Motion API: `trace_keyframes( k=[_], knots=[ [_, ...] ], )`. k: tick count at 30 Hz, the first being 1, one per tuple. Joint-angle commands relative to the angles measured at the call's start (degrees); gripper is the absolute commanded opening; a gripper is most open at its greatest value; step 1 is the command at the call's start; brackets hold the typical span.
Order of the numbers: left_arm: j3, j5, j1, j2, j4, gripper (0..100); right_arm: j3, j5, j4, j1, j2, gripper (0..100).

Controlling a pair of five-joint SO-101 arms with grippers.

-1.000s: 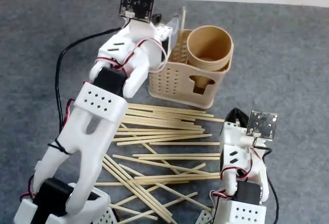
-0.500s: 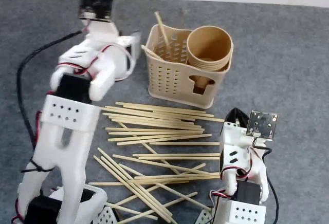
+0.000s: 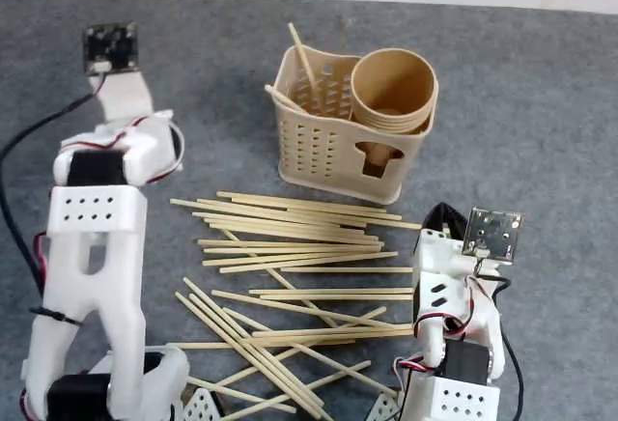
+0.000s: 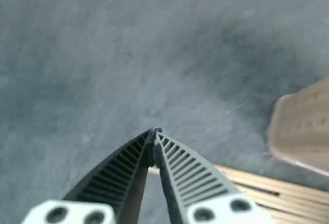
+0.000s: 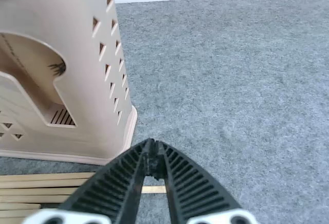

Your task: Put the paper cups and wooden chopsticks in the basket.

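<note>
A stack of cups (image 3: 393, 83) sits in the right compartment of the basket (image 3: 333, 151) at the far side of the grey table (image 3: 541, 131). In the left compartment one stick leans up above the rim and another lies slanted against the near-left corner. Most of the chopsticks (image 3: 299, 238) lie scattered on the table in front of the basket, the nearer ones in rough rows, the rest crossing each other at angles between the two arms. The left arm (image 3: 95, 238) stands at the left of the pile, well apart from the basket. The left tool (image 4: 156, 134) hangs over bare table with its jaws pressed together and nothing between them, the ends of a few chopsticks just below it in the wrist view. The right arm (image 3: 454, 315) sits at the near right. The right tool (image 5: 150, 157) is likewise closed and empty, hanging just beside the basket's near-right corner, above the ends of the chopsticks that reach closest to that corner.
</note>
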Motion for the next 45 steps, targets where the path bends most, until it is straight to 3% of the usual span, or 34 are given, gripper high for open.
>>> trace_keyframes(
  k=[1,9,20,25,31,37,45],
  knots=[
    [3.38,0.70,-2.95,-2.15,-0.18,1,0.84,0.62,-0.22,0.22,-0.84,0.9],
    [15.16,3.08,-5.32,-2.15,-14.59,1,-9.98,8.35,13.93,-4.35,-0.84,0.9],
    [16.92,3.08,-8.66,-1.63,-16.88,1,-24.22,17.49,28.09,-18.51,-0.04,0.9],
    [20.00,3.16,-9.54,-1.63,-23.21,1,-29.23,17.58,28.79,-24.04,10.24,0.9],
    [20.09,3.16,-10.51,-1.63,-23.56,1,-34.86,17.58,28.97,-35.38,26.24,1.6],
    [20.09,3.25,-12.26,-1.63,-23.82,1,-35.47,17.41,28.62,-46.90,37.58,13.9],
    [19.91,3.25,-12.35,-1.63,-23.82,1,-35.38,17.05,25.54,-59.74,49.10,14.2]
  ],
)
